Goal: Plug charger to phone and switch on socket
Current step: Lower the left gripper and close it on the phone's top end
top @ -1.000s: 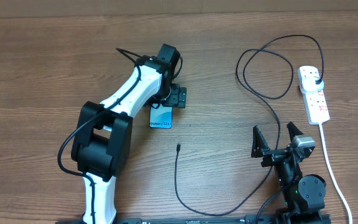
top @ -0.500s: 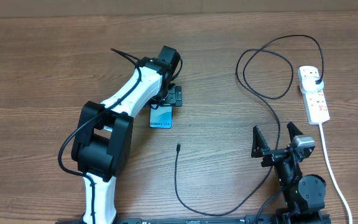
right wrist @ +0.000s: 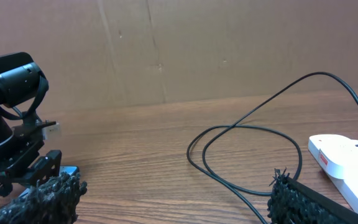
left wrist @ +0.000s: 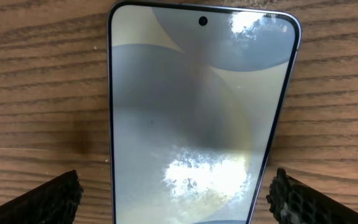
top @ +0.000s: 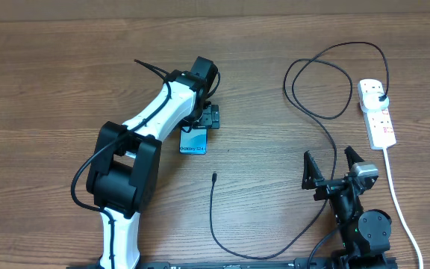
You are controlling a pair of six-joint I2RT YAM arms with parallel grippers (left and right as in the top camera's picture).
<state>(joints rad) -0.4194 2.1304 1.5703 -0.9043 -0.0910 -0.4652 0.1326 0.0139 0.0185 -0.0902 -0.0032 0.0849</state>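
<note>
The phone (top: 193, 143) lies flat on the table with its light blue screen up. Its upper part is hidden under my left gripper (top: 202, 122). In the left wrist view the phone (left wrist: 197, 106) fills the frame, and my left gripper (left wrist: 176, 186) is open just above it, one finger outside each long edge. The charger's thin black cable (top: 212, 217) has its free tip (top: 213, 177) just below and right of the phone. The cable loops round to a black plug (top: 381, 96) seated in the white socket (top: 379, 123). My right gripper (top: 333, 169) is open and holds nothing.
The socket's thick white cord (top: 396, 198) runs down the right side past the right arm's base. The black cable (right wrist: 247, 134) lies in loops ahead of my right gripper (right wrist: 173, 196), with the socket (right wrist: 347, 158) to its right. A brown wall stands behind the table.
My left gripper has edged slightly to the left above the phone. The right arm, the cable and the socket have not moved.
</note>
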